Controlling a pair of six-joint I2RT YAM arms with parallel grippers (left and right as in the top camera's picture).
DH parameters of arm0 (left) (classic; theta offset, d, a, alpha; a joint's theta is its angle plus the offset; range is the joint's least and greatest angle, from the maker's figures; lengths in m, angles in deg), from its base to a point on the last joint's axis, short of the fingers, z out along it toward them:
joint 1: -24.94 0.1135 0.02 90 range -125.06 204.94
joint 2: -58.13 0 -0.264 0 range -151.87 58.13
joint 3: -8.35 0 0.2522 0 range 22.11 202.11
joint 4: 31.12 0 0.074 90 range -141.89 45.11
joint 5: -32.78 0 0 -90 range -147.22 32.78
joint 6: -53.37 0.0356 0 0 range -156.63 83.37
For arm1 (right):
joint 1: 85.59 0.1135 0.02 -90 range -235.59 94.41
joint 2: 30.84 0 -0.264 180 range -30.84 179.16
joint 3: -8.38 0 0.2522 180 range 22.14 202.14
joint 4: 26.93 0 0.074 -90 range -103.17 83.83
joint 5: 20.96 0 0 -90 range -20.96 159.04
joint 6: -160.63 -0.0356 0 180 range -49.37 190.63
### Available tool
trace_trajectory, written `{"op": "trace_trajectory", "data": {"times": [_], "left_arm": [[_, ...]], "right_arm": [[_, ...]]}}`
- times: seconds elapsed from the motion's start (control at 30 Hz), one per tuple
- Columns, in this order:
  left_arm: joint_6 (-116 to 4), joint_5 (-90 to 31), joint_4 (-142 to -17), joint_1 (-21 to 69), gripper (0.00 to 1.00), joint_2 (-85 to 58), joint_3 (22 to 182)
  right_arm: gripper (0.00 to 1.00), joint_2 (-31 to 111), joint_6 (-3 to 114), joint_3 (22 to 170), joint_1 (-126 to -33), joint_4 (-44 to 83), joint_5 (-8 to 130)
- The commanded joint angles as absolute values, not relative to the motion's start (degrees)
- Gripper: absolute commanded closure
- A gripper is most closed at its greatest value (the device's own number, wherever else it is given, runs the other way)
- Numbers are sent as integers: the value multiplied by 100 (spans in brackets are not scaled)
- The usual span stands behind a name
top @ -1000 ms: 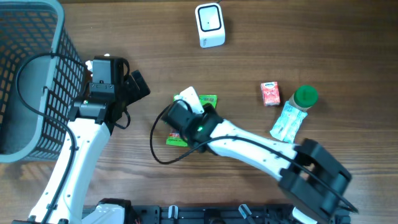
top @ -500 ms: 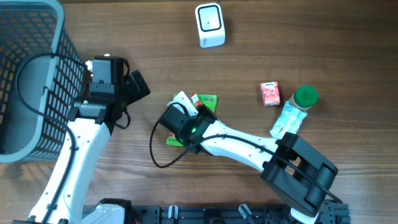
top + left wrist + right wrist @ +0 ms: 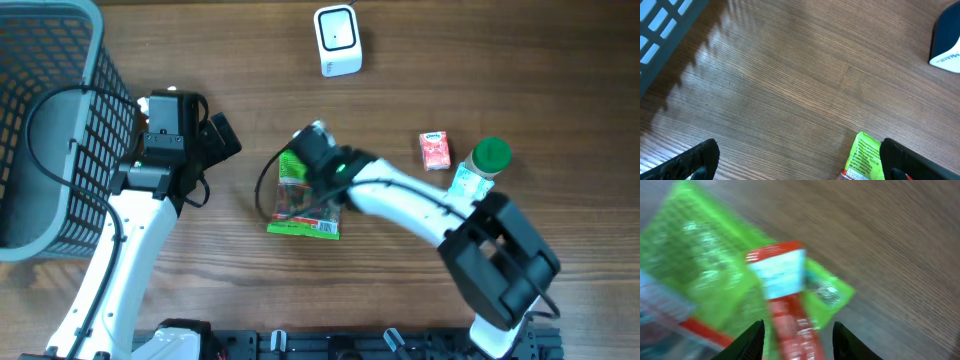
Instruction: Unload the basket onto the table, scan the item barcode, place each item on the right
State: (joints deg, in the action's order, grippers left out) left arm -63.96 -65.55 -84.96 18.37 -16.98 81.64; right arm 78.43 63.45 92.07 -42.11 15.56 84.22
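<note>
My right tool (image 3: 797, 335) hangs with fingers apart, holding nothing, over the green packet (image 3: 300, 222) lying flat mid-bench; I think I should pinch only one edge; then face its print to the scanner (image 3: 337, 40) at the far edge.

The green packet (image 3: 705, 265) is motion-blurred in the right wrist view, its print unreadable.

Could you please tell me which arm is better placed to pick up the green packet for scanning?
Right, most likely. The right gripper hangs over the green packet with its jaws parted; the left gripper, open, sits off beside the basket and sees only the packet's corner.
</note>
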Motion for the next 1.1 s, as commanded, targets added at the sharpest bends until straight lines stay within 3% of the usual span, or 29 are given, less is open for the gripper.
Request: {"op": "trace_trajectory", "data": {"times": [0.0,0.1,0.6,0.73,0.87,0.93,1.07], "left_arm": [[-6388,-6608,-8492,1874,0,-1703,8208],[-6388,-6608,-8492,1874,0,-1703,8208],[-6388,-6608,-8492,1874,0,-1703,8208],[-6388,-6608,-8492,1874,0,-1703,8208],[-6388,-6608,-8492,1874,0,-1703,8208],[-6388,-6608,-8492,1874,0,-1703,8208],[-6388,-6608,-8492,1874,0,-1703,8208]], "right_arm": [[56,7655,6465,9305,-4541,1595,7541],[62,7655,6631,9305,-4525,1333,7546],[68,7974,7051,9290,-4796,950,6840],[88,8071,7046,9305,-4796,955,6816],[88,7749,7066,9319,-4796,920,6813],[78,7662,7064,9319,-4796,931,6813],[77,7686,7061,9262,-4796,926,6813]]}}
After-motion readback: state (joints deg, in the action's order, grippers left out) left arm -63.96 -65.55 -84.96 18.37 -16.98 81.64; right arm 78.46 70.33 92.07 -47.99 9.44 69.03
